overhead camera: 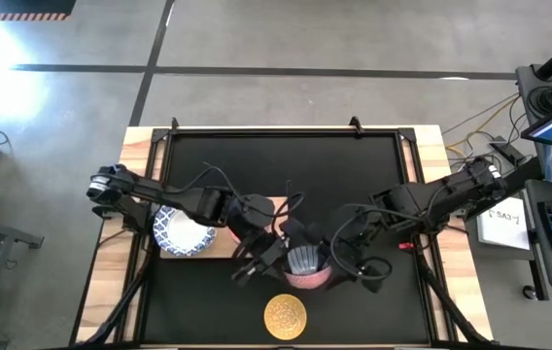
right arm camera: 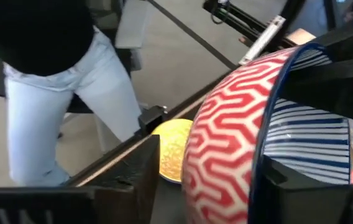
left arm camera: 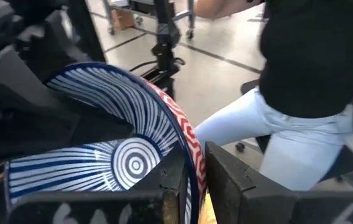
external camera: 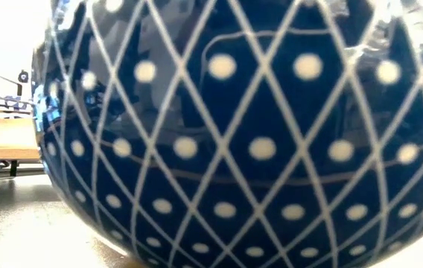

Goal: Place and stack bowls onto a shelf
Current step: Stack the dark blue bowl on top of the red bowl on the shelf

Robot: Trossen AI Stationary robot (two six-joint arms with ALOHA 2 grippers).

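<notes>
A small bowl, red zigzag outside and blue-striped inside (overhead camera: 305,270), sits tilted between both grippers at the table's middle. My left gripper (overhead camera: 274,251) (left arm camera: 195,171) is shut on its rim. My right gripper (overhead camera: 339,255) (right arm camera: 207,177) is open, with one finger inside the bowl (right arm camera: 226,143) and one outside. A white bowl with a blue patterned rim (overhead camera: 181,230) stands on the light-wood shelf (overhead camera: 225,245). A yellow bowl (overhead camera: 285,316) (right arm camera: 173,146) rests on the table near its near edge. A dark blue bowl with a white lattice (external camera: 234,126) fills the low view. My left gripper holds the red bowl by its rim (left arm camera: 186,140). One finger (left arm camera: 170,183) is inside and the other finger (left arm camera: 238,180) is outside against the red wall. The bowl is tilted steeply, its opening facing up and toward the table's far edge. My right gripper: a gap shows beside its outer finger (right arm camera: 133,171); I cannot tell whether its inner finger (right arm camera: 294,183) touches the bowl.
Black table top with wooden side strips (overhead camera: 111,262). A person in a black top and white trousers (left arm camera: 301,93) (right arm camera: 46,81) stands just beyond the table. A keyboard and papers (overhead camera: 548,219) lie off the table's right side.
</notes>
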